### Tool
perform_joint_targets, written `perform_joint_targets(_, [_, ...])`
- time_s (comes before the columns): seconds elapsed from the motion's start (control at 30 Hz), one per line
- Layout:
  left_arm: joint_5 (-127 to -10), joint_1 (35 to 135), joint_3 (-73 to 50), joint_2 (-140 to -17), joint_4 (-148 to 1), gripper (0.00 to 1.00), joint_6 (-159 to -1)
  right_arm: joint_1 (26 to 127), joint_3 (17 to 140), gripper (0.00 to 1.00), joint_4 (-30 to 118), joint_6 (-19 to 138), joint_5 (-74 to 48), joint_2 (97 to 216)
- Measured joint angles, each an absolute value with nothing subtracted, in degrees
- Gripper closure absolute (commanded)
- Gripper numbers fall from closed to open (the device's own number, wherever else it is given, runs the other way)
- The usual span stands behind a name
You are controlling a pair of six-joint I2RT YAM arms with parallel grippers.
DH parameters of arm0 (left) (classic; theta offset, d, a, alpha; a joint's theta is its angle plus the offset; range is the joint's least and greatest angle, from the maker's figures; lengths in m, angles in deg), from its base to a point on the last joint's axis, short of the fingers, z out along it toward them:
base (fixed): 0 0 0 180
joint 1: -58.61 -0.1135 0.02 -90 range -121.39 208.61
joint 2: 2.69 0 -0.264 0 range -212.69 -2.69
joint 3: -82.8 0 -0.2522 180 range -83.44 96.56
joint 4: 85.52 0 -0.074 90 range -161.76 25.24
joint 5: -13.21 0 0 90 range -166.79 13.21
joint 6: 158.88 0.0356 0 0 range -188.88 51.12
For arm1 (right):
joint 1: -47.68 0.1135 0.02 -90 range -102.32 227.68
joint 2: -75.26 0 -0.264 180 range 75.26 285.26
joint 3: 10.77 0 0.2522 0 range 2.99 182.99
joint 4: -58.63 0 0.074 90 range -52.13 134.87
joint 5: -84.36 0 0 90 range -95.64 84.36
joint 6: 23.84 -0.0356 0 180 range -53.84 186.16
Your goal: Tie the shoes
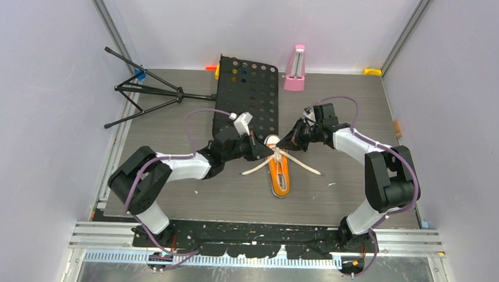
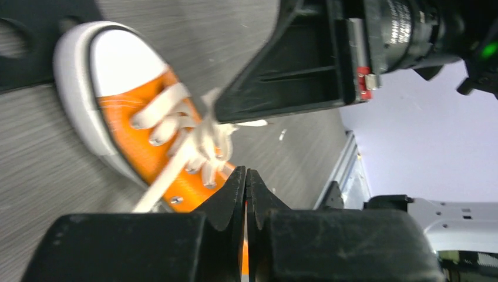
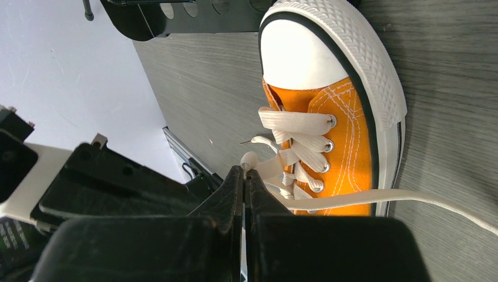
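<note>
The orange shoe [image 1: 279, 174] lies on its sole near the middle of the grey table [image 1: 170, 198], with its white toe cap pointing away from the arm bases, just beside the near edge of a black perforated board [image 1: 248, 94]. Its white laces [image 1: 258, 168] trail loose to both sides of it.

From above, both grippers meet over the front of the shoe, but their fingertips are too small there to read. The right wrist view shows the right gripper [image 3: 244, 176] with its fingers pressed together and a nub of lace [image 3: 250, 158] sticking out at the tips, so it appears to pinch the laces above the eyelets; one strand [image 3: 411, 197] runs off across the table.

The left wrist view shows the left gripper [image 2: 246, 182] closed tip to tip, just above the laced part of the shoe. Whether lace is caught between its fingers I cannot tell.

Only the top view shows a pink metronome [image 1: 294, 70] and a spread black tripod [image 1: 148, 93] at the back of the table.
</note>
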State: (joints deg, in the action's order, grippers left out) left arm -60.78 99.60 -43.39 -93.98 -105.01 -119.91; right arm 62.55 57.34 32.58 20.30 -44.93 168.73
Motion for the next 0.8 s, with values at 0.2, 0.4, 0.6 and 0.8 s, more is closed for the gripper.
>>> perform_joint_targets(0.2, [-60.2, 103.6, -40.3, -98.9, -108.7, 1.0, -121.7, 62.5, 57.3, 1.0, 32.6, 20.4, -44.9, 168.7])
perform_joint_targets(0.4, [-63.2, 104.5, -37.5, -101.3, -106.5, 1.0, -121.3, 62.5, 57.3, 1.0, 32.6, 20.3, -44.9, 168.7])
perform_joint_targets(0.6, [-67.9, 104.5, -37.5, -101.2, -104.0, 1.0, -121.0, 62.5, 57.3, 1.0, 32.7, 20.3, -44.9, 168.7])
perform_joint_targets(0.8, [-70.5, 104.5, -37.6, -100.8, -101.4, 1.0, -120.7, 62.5, 57.3, 1.0, 32.8, 20.1, -44.9, 168.7])
